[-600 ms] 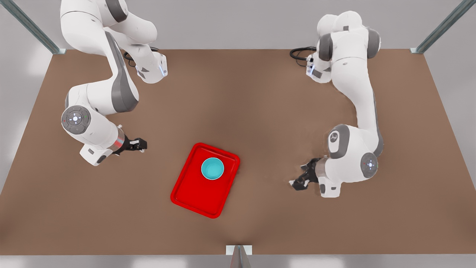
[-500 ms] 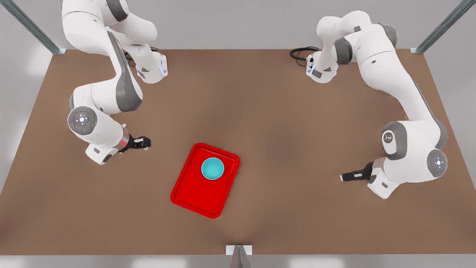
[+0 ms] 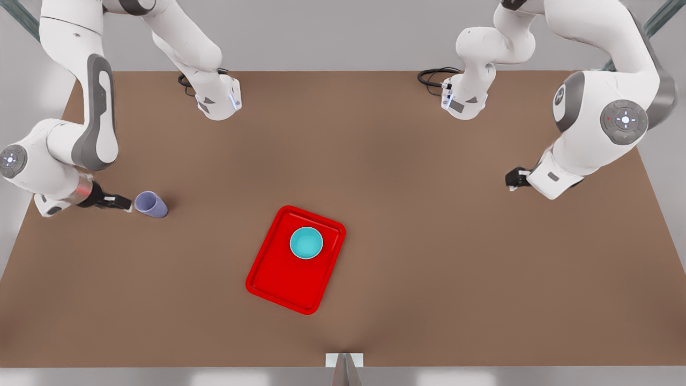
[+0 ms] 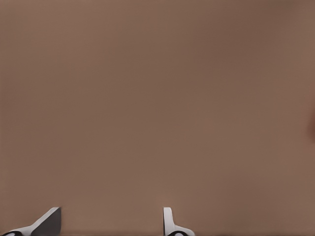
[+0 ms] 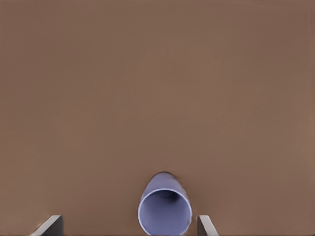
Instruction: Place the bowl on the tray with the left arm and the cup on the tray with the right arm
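The teal bowl [image 3: 306,242] sits inside the red tray [image 3: 284,279], in its far part. The lavender cup [image 3: 150,205] rests on the table at the front view's left, well apart from the tray. My right gripper [image 3: 124,204] is right beside it, open. In the right wrist view the cup [image 5: 165,210] shows its dark inside just ahead of the right gripper [image 5: 129,222], in line with the gap between the fingers. My left gripper [image 3: 514,179] hangs over bare table at the front view's right, and the left wrist view shows the left gripper [image 4: 109,219] open with nothing in it.
Both arm bases [image 3: 218,99] [image 3: 464,101] stand at the table's far edge with black cables [image 3: 431,76] beside them. A small metal bracket [image 3: 344,360] sits at the middle of the near edge. Bare brown table surrounds the tray.
Both arms swung outward from the tray. The right arm moved toward the front view's left, uncovering the cup. The left arm rose and pulled back toward the far right.
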